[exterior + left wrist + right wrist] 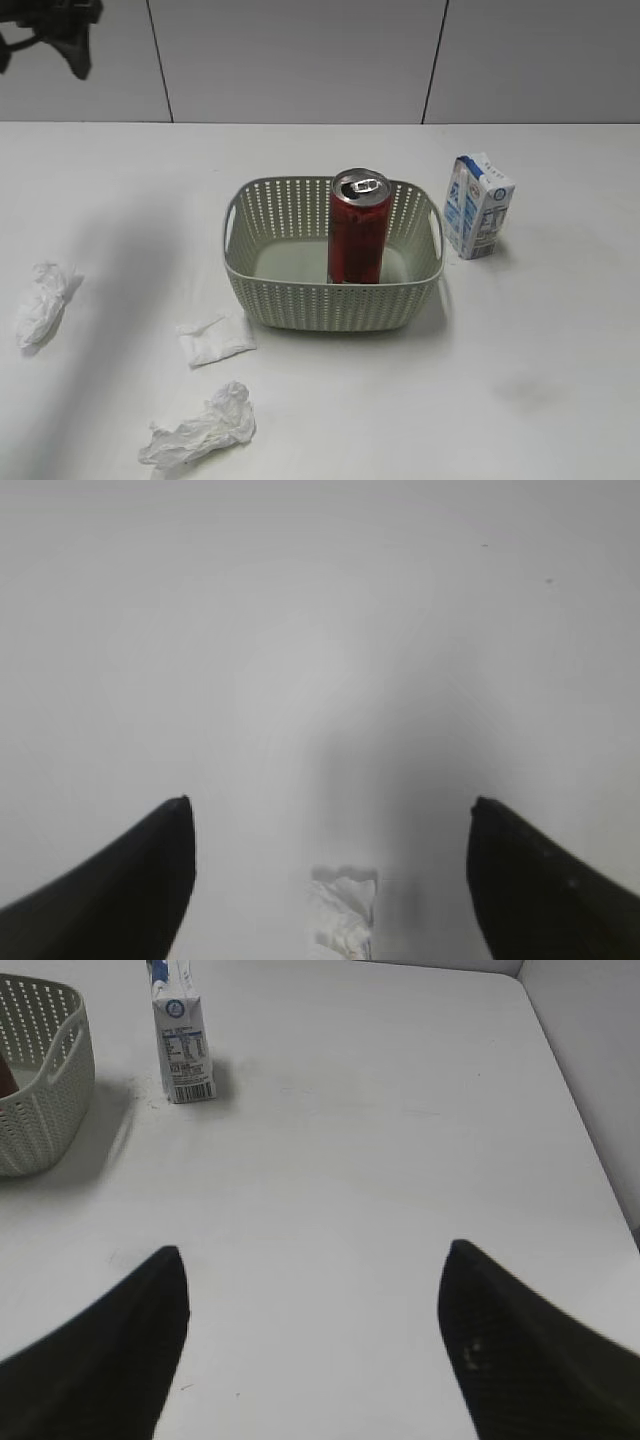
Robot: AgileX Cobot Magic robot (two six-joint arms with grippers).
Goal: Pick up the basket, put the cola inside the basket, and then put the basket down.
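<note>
The pale sage-green basket (300, 295) stands on the white table in the middle of the exterior view. The red cola can (358, 232) stands upright inside it, toward its right side. The basket's edge also shows at the top left of the right wrist view (40, 1080). My left gripper (330, 810) is open and empty above the bare table; part of that arm shows at the top left of the exterior view (60, 30). My right gripper (312, 1255) is open and empty over the table, right of the basket.
A white-and-blue milk carton (479, 205) stands right of the basket, also in the right wrist view (183, 1045). Crumpled white tissues lie at the left (42, 303), in front of the basket (213, 340) and near the front edge (200, 428). One tissue shows below the left gripper (343, 912).
</note>
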